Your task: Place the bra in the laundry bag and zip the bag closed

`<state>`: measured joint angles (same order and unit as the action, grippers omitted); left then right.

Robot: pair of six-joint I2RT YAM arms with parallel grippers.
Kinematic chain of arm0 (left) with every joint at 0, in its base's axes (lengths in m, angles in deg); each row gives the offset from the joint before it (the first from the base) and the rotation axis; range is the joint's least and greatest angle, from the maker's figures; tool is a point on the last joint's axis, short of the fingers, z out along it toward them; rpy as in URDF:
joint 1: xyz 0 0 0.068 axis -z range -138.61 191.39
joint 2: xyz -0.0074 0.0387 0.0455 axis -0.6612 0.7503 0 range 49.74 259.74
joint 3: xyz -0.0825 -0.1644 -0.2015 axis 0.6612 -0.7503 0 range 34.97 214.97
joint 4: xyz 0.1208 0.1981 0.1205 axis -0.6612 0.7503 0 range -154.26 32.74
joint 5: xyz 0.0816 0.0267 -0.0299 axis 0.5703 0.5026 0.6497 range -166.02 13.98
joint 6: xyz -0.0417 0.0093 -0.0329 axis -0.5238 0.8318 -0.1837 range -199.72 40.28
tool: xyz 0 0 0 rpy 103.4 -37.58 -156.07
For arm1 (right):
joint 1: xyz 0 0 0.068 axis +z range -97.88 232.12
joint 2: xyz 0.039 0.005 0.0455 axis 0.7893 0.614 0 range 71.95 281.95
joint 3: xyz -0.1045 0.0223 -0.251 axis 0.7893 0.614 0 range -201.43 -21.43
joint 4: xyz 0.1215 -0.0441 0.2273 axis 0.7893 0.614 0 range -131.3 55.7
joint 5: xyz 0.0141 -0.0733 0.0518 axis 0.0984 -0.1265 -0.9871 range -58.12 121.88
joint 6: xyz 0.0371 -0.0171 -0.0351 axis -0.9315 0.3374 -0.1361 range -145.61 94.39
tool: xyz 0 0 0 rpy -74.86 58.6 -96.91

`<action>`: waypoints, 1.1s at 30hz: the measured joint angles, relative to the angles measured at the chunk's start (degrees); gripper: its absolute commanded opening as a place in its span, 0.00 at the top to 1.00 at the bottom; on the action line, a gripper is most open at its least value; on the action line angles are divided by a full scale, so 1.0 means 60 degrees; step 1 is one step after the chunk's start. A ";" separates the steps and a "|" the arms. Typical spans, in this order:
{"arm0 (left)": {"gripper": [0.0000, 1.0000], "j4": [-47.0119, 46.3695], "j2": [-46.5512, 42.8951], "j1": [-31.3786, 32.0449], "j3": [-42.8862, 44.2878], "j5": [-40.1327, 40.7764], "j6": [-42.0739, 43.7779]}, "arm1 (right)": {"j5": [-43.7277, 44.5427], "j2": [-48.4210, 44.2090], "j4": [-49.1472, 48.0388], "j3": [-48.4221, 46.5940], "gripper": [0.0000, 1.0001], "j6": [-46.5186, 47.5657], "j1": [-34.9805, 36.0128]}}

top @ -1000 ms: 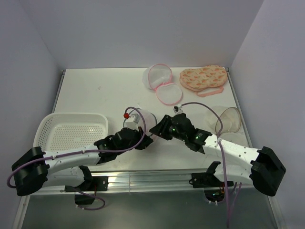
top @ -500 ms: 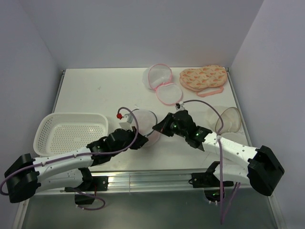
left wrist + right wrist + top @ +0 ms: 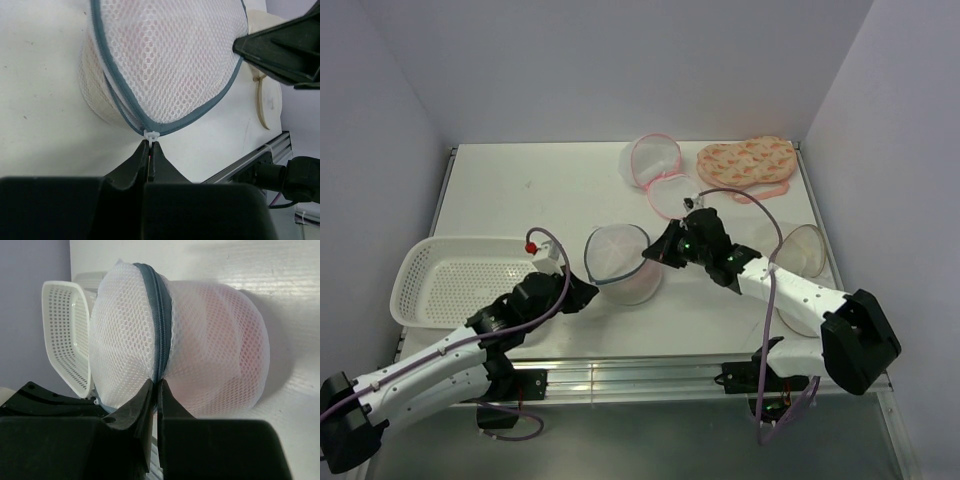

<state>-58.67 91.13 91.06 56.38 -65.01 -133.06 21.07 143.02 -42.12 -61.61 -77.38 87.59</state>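
The laundry bag (image 3: 618, 262), white mesh with a grey zip rim, stands on edge in the middle of the table. A pale pink shape shows through its mesh (image 3: 220, 355); I take it for the bra. My left gripper (image 3: 588, 291) is at the bag's near left side, shut on the white zip pull (image 3: 151, 134), with the tips (image 3: 151, 145) pressed together. On the bag's right side my right gripper (image 3: 658, 254) is shut on the grey zip rim (image 3: 161, 315), pinching it at the tips (image 3: 158, 385).
A white perforated basket (image 3: 468, 280) lies at the near left. A pink-rimmed mesh bag (image 3: 660, 178) and a peach patterned padded piece (image 3: 745, 163) lie at the back. A beige cupped piece (image 3: 803, 255) sits at the right edge, behind my right arm.
My right gripper has shut on the bag's rim and moved a little farther away. My left arm has drawn back to the left with the zip pull.
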 measured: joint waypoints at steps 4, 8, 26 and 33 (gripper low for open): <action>1.00 -0.0004 0.0022 0.0018 -0.0033 -0.0237 0.0066 | -0.0306 0.0568 0.0106 -0.0652 0.94 0.0463 -0.0062; 1.00 -0.0273 0.0470 0.0539 -0.0029 -0.0262 0.0109 | -0.0408 0.1104 0.0444 -0.1351 0.78 0.0856 -0.0076; 1.00 -0.2397 0.4521 0.1512 0.2266 -0.0619 0.0419 | 0.1100 -0.1814 0.1934 -0.0514 0.36 0.0404 0.0219; 1.00 -0.2612 0.4856 0.1515 0.2386 -0.0699 0.0452 | 0.0925 -0.1938 0.1636 0.0335 0.36 -0.0393 0.0499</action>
<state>-74.34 120.27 100.15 70.70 -69.21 -130.35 26.62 131.39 -32.31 -59.60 -79.74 90.58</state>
